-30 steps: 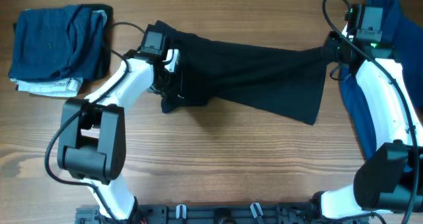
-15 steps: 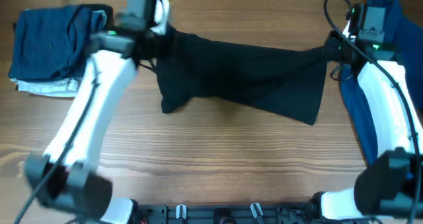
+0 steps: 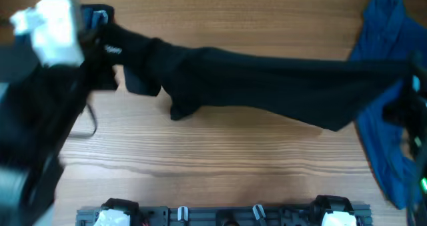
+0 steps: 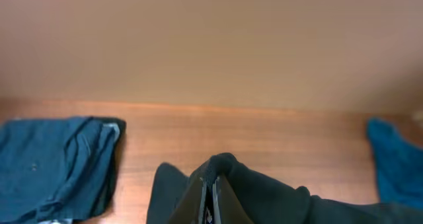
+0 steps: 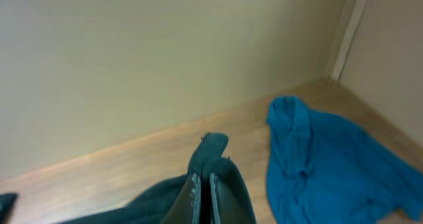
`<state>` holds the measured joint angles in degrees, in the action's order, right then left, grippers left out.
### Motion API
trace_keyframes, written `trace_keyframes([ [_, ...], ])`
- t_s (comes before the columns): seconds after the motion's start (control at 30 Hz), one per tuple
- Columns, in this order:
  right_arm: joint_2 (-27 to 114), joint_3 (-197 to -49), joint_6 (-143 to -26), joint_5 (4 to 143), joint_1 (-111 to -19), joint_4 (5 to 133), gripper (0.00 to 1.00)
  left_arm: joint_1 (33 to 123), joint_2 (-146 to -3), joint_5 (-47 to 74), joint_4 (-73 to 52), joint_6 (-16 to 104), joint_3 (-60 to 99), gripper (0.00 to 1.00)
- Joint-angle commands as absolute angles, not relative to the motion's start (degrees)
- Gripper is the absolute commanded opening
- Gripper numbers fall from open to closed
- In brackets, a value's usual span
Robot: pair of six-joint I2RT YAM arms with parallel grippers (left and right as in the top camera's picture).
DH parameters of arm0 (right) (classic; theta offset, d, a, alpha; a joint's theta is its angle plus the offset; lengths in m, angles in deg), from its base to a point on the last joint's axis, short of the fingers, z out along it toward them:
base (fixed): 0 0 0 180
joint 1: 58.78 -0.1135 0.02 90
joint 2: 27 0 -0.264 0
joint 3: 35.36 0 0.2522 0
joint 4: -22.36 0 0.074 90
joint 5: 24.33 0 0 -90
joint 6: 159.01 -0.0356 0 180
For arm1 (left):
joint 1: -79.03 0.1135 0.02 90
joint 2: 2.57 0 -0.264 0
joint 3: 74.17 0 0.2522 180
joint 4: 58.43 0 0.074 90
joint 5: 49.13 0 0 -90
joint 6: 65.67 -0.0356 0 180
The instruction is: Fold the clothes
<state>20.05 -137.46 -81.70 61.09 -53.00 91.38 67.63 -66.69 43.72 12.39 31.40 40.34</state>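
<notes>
While left gripper (image 4: 210, 196) and right gripper (image 5: 200, 186) each clamped an end, the shirt (image 3: 267, 86) hung stretched from far-left corner to right edge; spreading step, probably. Next move called for lowering it flat, evenly.

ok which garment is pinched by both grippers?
The black shirt, stretched between the left gripper and right gripper; the royal-blue garment and navy pile lie ungripped.
</notes>
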Motion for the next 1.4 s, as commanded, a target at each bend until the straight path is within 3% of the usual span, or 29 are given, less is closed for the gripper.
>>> trace_keyframes([
  [0.0,18.17,-144.84,-80.96,59.52,-52.76,96.58,0.04,67.96,-55.87,44.29,11.77,33.85,41.74,0.04],
  [0.13,18.13,-154.33,-80.96,59.54,-52.76,104.65,0.04,67.96,-46.82,43.74,12.21,33.8,42.04,0.04],
  [0.33,19.04,-156.41,-81.02,59.52,-52.76,106.97,0.04,67.96,-47.8,44.9,12.58,33.76,42.04,0.04],
  [0.57,30.87,-146.09,-81.59,61.97,-52.76,104.96,0.04,67.96,-65.84,48.07,11.42,33.78,42.02,0.04],
  [0.8,51.09,-145.37,-80.98,64.76,-52.76,99.4,0.04,67.96,-84.37,48.07,7.71,33.78,42.02,0.04],
  [1.37,90.5,-145.37,-81.17,68.76,-53.11,69.59,0.04,67.92,-118.42,47.83,-26.08,33.76,42.02,0.04],
])
